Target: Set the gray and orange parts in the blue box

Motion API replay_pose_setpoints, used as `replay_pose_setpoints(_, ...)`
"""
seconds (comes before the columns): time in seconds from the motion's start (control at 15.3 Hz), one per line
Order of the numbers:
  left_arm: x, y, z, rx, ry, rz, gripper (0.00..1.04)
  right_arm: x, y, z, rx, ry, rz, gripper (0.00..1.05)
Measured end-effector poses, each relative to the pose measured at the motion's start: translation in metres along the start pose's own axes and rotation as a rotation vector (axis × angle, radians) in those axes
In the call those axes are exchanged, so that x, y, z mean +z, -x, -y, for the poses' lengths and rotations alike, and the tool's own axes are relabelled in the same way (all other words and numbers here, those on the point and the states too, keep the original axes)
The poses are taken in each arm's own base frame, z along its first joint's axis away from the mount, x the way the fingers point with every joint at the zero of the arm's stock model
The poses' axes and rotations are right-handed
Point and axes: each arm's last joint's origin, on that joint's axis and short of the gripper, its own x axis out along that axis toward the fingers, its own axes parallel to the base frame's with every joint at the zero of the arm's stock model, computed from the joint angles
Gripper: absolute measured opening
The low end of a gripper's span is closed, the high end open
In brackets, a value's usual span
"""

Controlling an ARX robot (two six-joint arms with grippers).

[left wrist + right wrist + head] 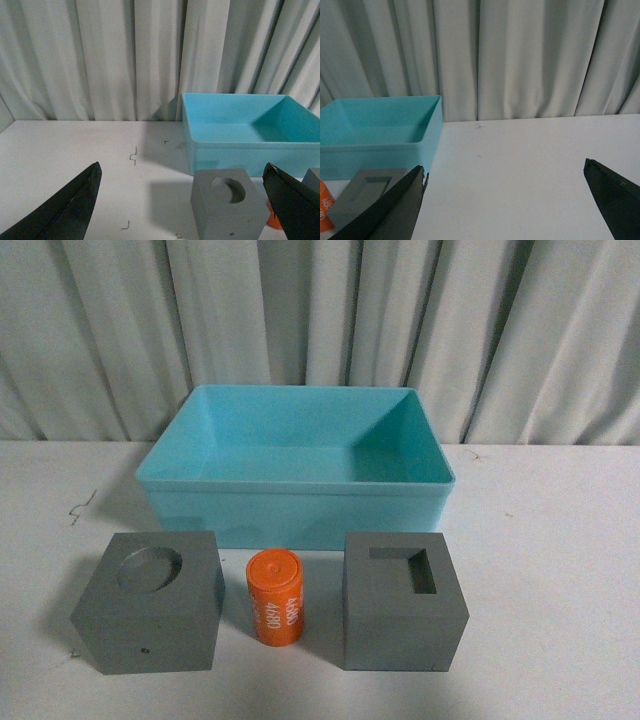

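Blue box (300, 515) on white table (560, 570), ahead of both pincers and between their lines of reach. Left pincer (181, 167) and right pincer (504, 166) spread wide, gripping nothing. Gray cube with round recess (150, 625) just ahead of left pincer, toward its inner finger, nearer than the box. Gray cube with rectangular hole (400, 625) beside right pincer's inner finger, partly hidden by it. Orange cylinder (275, 600) upright between the cubes, just beside each, inward of both pincers.
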Motion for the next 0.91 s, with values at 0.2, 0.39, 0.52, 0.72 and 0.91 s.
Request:
replay_pose_setpoints(0.2, 0.0000, 0.0000, 0.0000, 0.000, 0.000, 0.000, 0.98, 0.0000, 0.0000, 0.0000, 0.000, 0.000, 0.000, 0.98)
replay_pose_setpoints(0.39, 0.0000, 0.0000, 0.0000, 0.000, 0.000, 0.000, 0.98, 0.0000, 0.0000, 0.0000, 0.000, 0.000, 0.000, 0.98)
replay_pose_setpoints(0.52, 0.0000, 0.0000, 0.0000, 0.000, 0.000, 0.000, 0.98, 0.0000, 0.0000, 0.0000, 0.000, 0.000, 0.000, 0.98)
replay_pose_setpoints(0.72, 0.0000, 0.0000, 0.0000, 0.000, 0.000, 0.000, 0.98, 0.0000, 0.0000, 0.0000, 0.000, 0.000, 0.000, 0.98)
replay_pose_setpoints(0.91, -0.0001, 0.0000, 0.0000, 0.000, 0.000, 0.000, 0.98, 0.0000, 0.0000, 0.0000, 0.000, 0.000, 0.000, 0.98)
